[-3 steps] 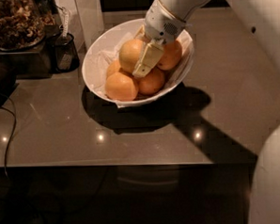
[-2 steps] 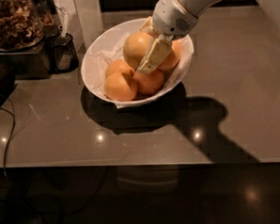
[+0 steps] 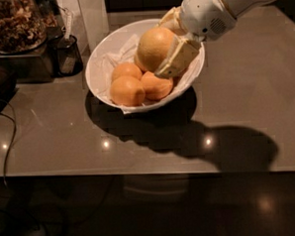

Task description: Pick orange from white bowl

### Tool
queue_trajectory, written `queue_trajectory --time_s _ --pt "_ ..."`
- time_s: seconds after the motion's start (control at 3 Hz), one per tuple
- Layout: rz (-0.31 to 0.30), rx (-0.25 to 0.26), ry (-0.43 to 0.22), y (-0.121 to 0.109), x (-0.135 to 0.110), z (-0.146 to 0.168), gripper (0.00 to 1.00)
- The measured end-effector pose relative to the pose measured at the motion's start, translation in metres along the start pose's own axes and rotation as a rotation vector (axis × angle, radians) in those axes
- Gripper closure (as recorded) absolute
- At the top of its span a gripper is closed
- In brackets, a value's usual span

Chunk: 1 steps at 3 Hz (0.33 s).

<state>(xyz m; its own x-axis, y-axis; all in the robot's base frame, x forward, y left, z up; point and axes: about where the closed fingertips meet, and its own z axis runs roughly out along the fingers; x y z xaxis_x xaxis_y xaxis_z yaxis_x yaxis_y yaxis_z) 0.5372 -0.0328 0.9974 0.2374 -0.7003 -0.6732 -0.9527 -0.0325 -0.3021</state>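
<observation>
Two-finger gripper (image 3: 167, 45) is reaching in from 1 o'clock over the white bowl (image 3: 96, 63) and is holding the orange (image 3: 151, 50) between its fingers. The near finger (image 3: 178, 60) is lying flat against the fruit's 3 o'clock side. The far one is showing only as a pale edge behind the fruit at 12 o'clock, its tip hidden. The arm is running out of view at the top right corner.

The orange is sitting in the bowl's 1 o'clock part, above three smaller, deeper-orange fruits (image 3: 127, 90) that are crowding the 6 to 7 o'clock area on crumpled white paper (image 3: 109, 55). Whether the orange is touching them underneath is impossible to tell, since its lower side is blocking that spot. The bowl's rim at 2 o'clock is disappearing behind the wrist.

A small dark cup (image 3: 67, 54) is standing at 9 o'clock from the bowl, near a jar (image 3: 13, 22) that is cut off by the top edge. A cable (image 3: 10, 139) is trailing off the grey table (image 3: 246, 110) at the left.

Compared with a second ago, the orange is riding slightly higher and further toward 3 o'clock, and the white robot body at the lower right corner is no longer showing.
</observation>
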Motion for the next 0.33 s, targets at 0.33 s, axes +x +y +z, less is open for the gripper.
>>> queue_trajectory --time_s 0.33 --pt "0.000 0.000 0.000 0.0005 0.0011 0.0010 1.00"
